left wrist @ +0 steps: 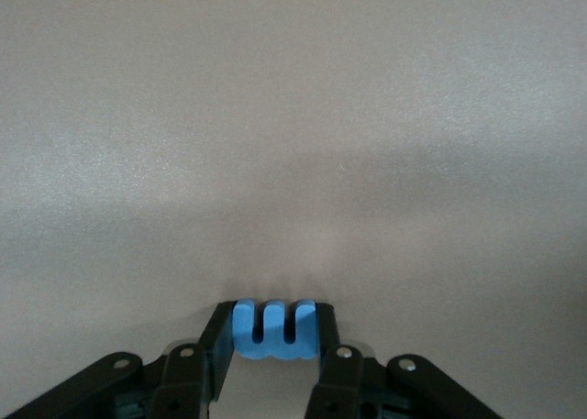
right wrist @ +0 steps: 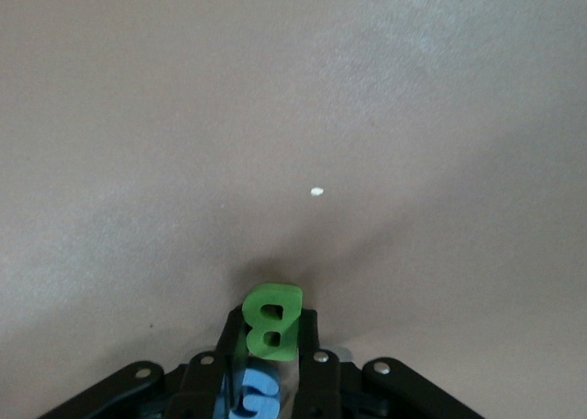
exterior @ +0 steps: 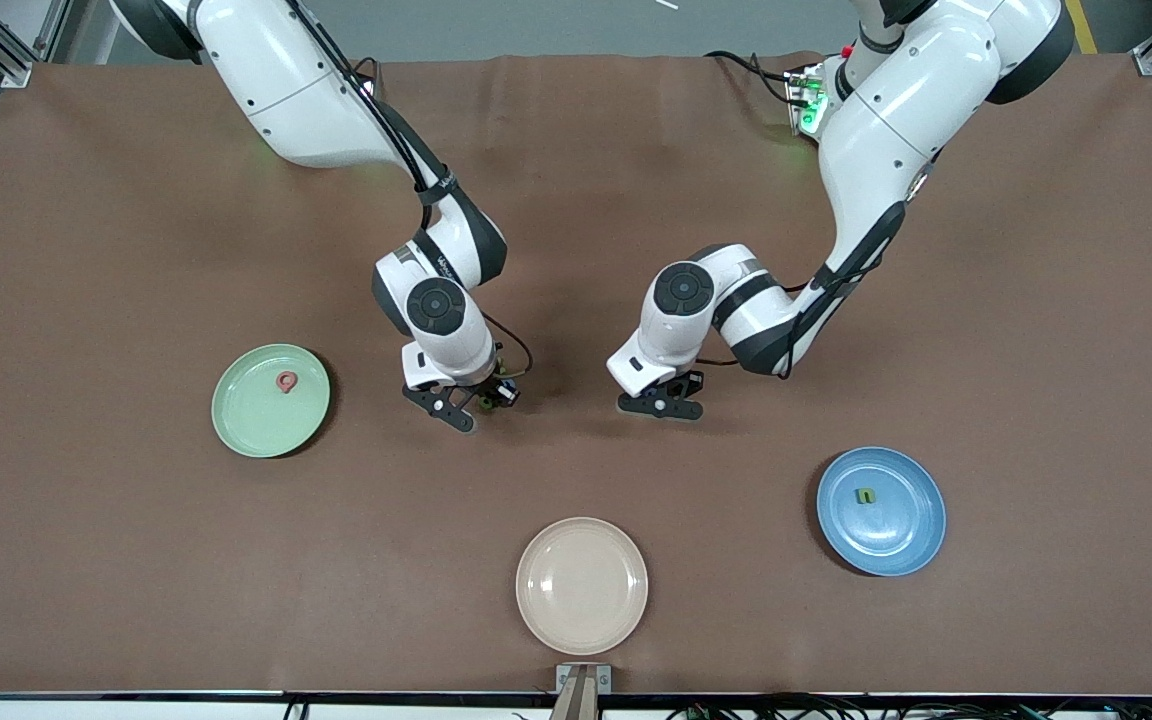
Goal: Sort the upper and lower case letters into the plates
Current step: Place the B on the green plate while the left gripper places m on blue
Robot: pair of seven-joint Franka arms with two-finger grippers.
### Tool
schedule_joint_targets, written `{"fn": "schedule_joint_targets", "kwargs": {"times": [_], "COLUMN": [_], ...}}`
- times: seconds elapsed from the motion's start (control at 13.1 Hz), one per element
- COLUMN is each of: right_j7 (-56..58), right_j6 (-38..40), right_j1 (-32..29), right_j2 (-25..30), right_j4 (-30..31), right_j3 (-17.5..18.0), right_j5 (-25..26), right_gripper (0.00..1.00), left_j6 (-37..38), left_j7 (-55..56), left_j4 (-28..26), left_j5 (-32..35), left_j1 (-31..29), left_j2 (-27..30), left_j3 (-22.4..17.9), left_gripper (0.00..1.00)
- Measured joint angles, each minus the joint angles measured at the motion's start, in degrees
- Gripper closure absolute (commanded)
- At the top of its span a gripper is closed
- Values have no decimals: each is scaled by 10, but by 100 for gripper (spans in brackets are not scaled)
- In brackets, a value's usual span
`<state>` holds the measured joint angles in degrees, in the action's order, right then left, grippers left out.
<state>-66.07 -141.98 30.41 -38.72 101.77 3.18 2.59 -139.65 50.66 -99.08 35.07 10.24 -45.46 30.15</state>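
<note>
Your green plate [exterior: 271, 400] held the pink letter [exterior: 286, 381]. Your right gripper [right wrist: 272, 332] pinched the green B [right wrist: 271, 320], a blue letter [right wrist: 252, 396] under it. Your left gripper [left wrist: 275, 329] squeezed the blue m [left wrist: 275, 328]. The blue plate [exterior: 881, 511] held a green letter [exterior: 866, 494].

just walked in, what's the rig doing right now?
Sorting toy letters into plates. The left gripper is shut on a blue m low over the table; the right gripper is shut on a green B, with a blue G beside it. The green plate holds a pink Q, the blue plate a green n. The beige plate holds nothing.
</note>
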Motion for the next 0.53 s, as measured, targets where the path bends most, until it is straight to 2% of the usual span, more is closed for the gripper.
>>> {"fn": "schedule_joint_targets", "kwargs": {"times": [0.15, 0.3, 0.53], "right_j7": [48, 139, 307], "right_j6": [45, 96, 117], "right_j1": [-16, -62, -154], "right_j2": [10, 44, 115], "right_j4": [-2, 1, 58], "right_j3": [-8, -12, -14], "right_j5": [2, 3, 3], "right_gripper": [100, 100, 100], "left_j6": [1, 24, 61], "left_j7": [-4, -36, -120], "left_j4": [5, 21, 58], "left_j5": [4, 5, 5], "left_j1": [-9, -46, -118], "left_j2": [4, 23, 50], "left_j3": [-3, -3, -4], "left_gripper": [100, 99, 98]}}
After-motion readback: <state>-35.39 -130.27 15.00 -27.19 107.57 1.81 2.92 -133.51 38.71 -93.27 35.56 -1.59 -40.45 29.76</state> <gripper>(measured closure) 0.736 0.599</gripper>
